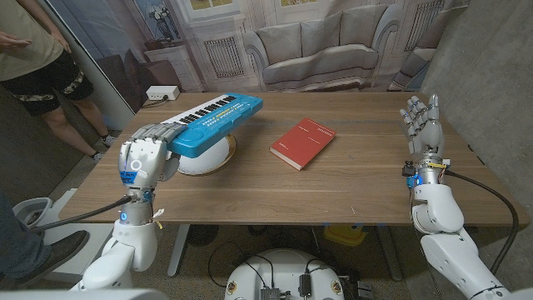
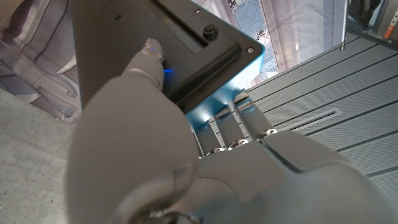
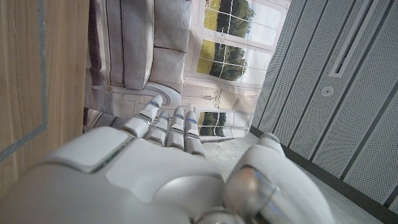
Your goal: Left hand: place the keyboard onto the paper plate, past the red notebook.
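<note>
A blue toy keyboard (image 1: 218,122) with black and white keys is held tilted above a white paper plate (image 1: 210,158) on the table's left part. My left hand (image 1: 150,154) grips the keyboard's near left end, fingers wrapped around it. In the left wrist view my left hand (image 2: 186,162) has its thumb against the keyboard's dark underside (image 2: 186,56). A red notebook (image 1: 301,142) lies closed at the table's middle, to the right of the plate. My right hand (image 1: 422,125) stands upright and open at the table's right side, holding nothing; the right wrist view shows its palm side.
The wooden table (image 1: 333,187) has bare room in front of the notebook and between the notebook and my right hand. A person (image 1: 42,58) stands off the table's far left corner. A printed backdrop of a sofa hangs behind the table.
</note>
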